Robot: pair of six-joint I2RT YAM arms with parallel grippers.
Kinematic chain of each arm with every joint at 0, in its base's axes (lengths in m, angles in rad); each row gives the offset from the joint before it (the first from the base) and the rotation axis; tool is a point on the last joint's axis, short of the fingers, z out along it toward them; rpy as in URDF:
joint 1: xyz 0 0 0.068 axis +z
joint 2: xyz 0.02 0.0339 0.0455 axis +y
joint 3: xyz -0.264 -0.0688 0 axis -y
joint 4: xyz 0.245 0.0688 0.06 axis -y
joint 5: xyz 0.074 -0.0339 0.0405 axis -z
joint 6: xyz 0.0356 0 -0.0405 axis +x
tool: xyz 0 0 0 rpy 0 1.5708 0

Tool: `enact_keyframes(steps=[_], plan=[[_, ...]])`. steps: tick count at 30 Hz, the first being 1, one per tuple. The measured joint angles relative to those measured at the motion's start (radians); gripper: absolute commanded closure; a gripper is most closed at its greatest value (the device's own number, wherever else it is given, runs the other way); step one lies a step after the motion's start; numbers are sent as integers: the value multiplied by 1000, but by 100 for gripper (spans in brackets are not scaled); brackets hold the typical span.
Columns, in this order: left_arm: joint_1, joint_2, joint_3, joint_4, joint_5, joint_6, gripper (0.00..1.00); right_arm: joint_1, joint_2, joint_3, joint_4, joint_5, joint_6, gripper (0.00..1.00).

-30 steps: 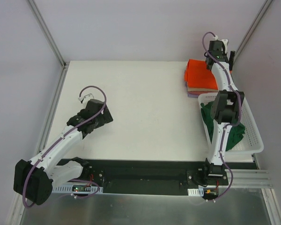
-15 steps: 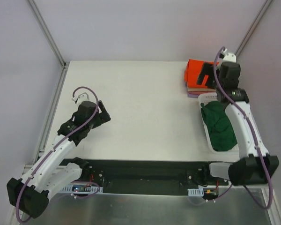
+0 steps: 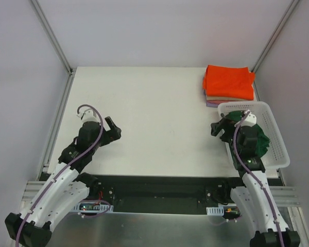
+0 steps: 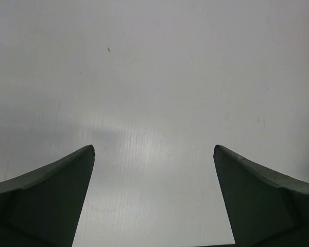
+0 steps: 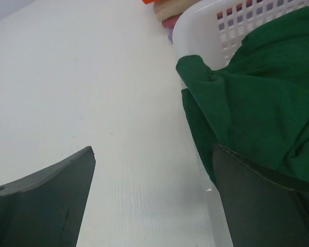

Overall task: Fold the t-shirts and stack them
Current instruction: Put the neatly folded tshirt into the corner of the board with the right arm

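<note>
Both pincers apart, empty: left gripper (image 3: 111,129) mid-left over the table (image 3: 159,98), right gripper (image 3: 220,126) by the white basket (image 3: 247,105). Green t-shirt (image 5: 257,103) in basket, lower right; orange t-shirt (image 3: 227,81) tops the folded stack (image 3: 212,101), upper right.

Top view: bright, even, diffuse overhead light; white table (image 3: 159,103) near blown out, only faint soft shade under arms. Sharp throughout. Left wrist view: dimmer, grey cast, darker twd corners; soft shadow patch on table by left gripper (image 4: 153,147), fingers dark, low detail. Right wrist view: bright, table washed out; green t-shirt (image 5: 257,103) saturated, folds clear; right gripper (image 5: 153,148) fingers dark, slightly soft.
</note>
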Motion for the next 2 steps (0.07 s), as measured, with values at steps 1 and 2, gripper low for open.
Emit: enact_keyframes(steps=[1,2], plan=[[0,-18,-14,11,10,4,1,0,-40,-25,18,13,4,4],[0,-34,-26,19,13,7,1,0,-69,-41,32,19,6,4]])
